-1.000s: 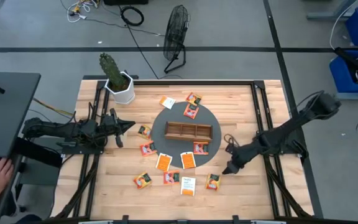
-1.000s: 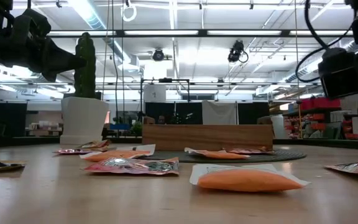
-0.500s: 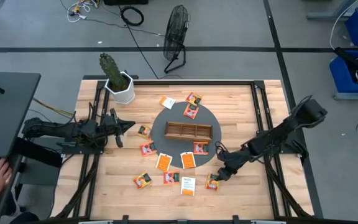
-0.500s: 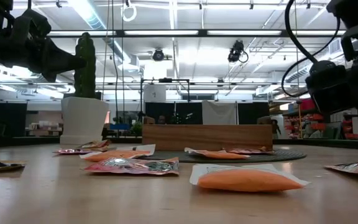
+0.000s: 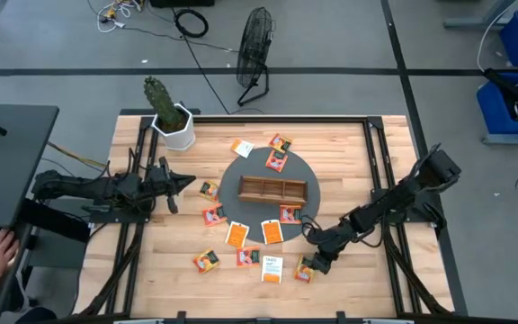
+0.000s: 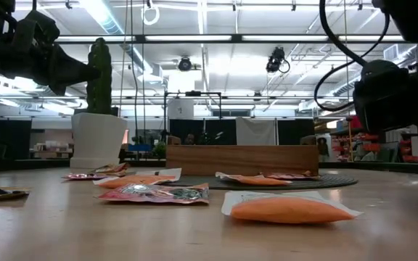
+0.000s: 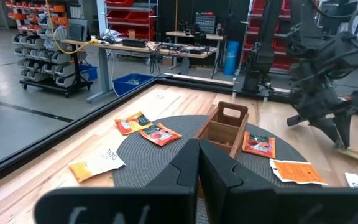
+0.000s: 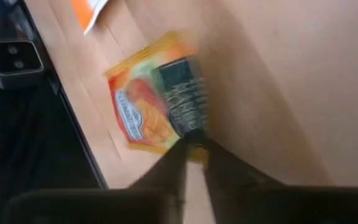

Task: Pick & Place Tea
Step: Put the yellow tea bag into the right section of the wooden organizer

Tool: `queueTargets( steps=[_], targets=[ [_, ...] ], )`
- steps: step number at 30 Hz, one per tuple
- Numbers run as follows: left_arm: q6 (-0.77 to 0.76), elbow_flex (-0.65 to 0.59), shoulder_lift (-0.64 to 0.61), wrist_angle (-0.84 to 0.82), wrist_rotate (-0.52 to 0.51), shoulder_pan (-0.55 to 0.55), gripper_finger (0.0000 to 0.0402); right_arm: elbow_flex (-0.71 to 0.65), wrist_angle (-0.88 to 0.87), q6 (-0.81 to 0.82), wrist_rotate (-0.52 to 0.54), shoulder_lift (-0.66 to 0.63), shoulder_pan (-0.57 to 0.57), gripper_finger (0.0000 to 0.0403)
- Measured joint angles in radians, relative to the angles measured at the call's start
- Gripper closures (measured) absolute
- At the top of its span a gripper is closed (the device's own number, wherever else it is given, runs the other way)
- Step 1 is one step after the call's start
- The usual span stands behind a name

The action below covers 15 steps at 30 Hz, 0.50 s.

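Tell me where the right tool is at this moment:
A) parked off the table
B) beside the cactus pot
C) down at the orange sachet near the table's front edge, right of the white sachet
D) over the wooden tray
C: in the high view the right tool sits at the orange sachet by the white sachet, and the right wrist view shows its fingertips at that sachet's edge.

Right gripper [image 8: 193, 148] fingertips together, touching orange tea sachet [image 8: 148, 102], wooden table [image 8: 278, 81]

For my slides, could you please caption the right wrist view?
Right pincer closing on the edge of an orange tea sachet on the wooden table.
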Motion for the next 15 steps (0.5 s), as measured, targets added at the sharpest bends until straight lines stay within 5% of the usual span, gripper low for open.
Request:
queueTargets(
  steps=[9, 15],
  targets=[
    [0.0, 0.0, 0.0, 0.0, 0.0, 0.0, 0.0388, 0.103, -0.232, -0.119, 0.094, -0.002, 0.0, 0.0398],
    [0.0, 0.0, 0.0, 0.001, 0.0, 0.0, 0.0388, 0.285, -0.588, -0.221, 0.206, -0.002, -0.001, 0.0401]
  ],
)
